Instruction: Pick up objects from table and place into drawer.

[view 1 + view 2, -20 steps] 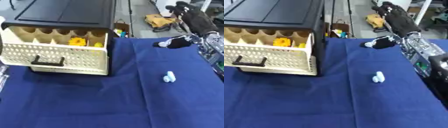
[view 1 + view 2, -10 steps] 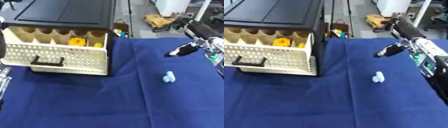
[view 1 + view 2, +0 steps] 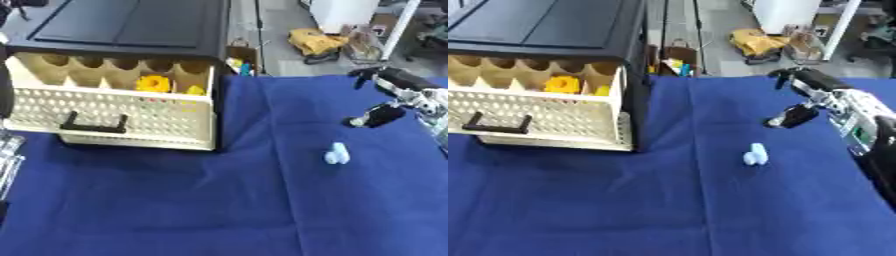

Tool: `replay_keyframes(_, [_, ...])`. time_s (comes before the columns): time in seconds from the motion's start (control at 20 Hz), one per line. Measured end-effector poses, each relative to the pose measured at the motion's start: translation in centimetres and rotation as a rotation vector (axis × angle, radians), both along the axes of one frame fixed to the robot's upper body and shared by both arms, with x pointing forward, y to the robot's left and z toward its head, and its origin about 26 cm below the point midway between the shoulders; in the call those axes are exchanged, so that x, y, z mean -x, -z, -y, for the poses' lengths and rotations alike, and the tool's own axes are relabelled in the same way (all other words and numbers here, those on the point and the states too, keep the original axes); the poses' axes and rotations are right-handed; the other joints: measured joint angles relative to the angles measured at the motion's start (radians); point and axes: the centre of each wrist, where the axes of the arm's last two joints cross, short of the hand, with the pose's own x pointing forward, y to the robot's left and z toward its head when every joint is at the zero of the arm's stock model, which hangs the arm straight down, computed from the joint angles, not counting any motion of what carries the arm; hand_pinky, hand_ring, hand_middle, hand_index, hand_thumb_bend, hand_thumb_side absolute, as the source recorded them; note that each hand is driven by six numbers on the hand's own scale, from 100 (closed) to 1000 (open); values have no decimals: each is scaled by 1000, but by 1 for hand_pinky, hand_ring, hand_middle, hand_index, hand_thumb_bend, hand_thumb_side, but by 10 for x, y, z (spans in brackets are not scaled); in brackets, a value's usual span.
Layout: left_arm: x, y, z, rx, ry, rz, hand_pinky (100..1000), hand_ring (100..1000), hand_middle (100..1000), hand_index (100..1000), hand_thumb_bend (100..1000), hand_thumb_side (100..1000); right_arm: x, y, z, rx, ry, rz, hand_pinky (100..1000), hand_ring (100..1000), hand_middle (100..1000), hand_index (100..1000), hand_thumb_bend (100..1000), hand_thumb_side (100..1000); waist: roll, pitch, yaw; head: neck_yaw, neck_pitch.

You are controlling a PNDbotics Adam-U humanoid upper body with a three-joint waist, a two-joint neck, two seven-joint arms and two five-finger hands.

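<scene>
A small pale blue-white object (image 3: 336,153) lies on the blue cloth, right of centre. My right hand (image 3: 800,114) hangs over the cloth just beyond and to the right of it, not touching it. Its black fingers (image 3: 391,77) are spread and hold nothing. The cream drawer (image 3: 114,112) stands pulled out of the black cabinet (image 3: 131,25) at the left. Yellow pieces (image 3: 155,83) sit in its back compartments. My left hand shows only in part, at the left edge and top left corner.
The blue cloth (image 3: 227,210) covers the table from the drawer to the near edge. Beyond the table's far edge, a yellow bag (image 3: 315,41) and boxes lie on the floor. The drawer's black handle (image 3: 92,125) faces me.
My right hand has moved nearer and to the right, down towards the pale object. The pale object and the drawer have not moved.
</scene>
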Motion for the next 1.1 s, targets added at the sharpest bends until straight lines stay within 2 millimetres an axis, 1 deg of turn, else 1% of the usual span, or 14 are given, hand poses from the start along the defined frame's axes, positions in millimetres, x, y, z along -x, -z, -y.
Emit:
replay_keyframes(0.3, [0, 0, 0, -1, -1, -5, 643, 756, 760, 921, 300, 1000, 2, 8, 5, -13, -7, -100, 906, 1000, 698, 947, 695, 266, -4, 0, -3, 0, 0])
replay_keyframes(0.45, [0, 1, 1, -5, 2, -11, 643, 756, 760, 921, 297, 1000, 5, 4, 5, -30, -9, -133, 904, 1000, 688, 940, 693, 264, -5, 2, -7, 0, 0])
replay_keyframes(0.5, [0, 1, 1, -6, 2, -12, 643, 756, 760, 920, 295, 1000, 6, 2, 4, -38, -12, -143, 903, 1000, 684, 936, 707, 237, -5, 3, -8, 0, 0])
replay_keyframes(0.55, [0, 1, 1, -7, 2, -13, 642, 756, 760, 920, 294, 1000, 7, 1, 2, -44, -15, -154, 902, 1000, 684, 931, 690, 259, -5, 4, -8, 0, 0])
replay_keyframes(0.8, [0, 1, 2, -9, 3, -17, 640, 755, 760, 920, 295, 1000, 14, 0, -4, -71, -16, -231, 897, 1000, 671, 909, 686, 256, -6, 5, -8, -1, 0])
replay_keyframes(1.1, [0, 3, 4, -6, 10, -22, 638, 755, 760, 917, 291, 1000, 20, -9, -15, -88, -14, -310, 886, 987, 649, 882, 680, 257, -5, 7, -7, -2, 0])
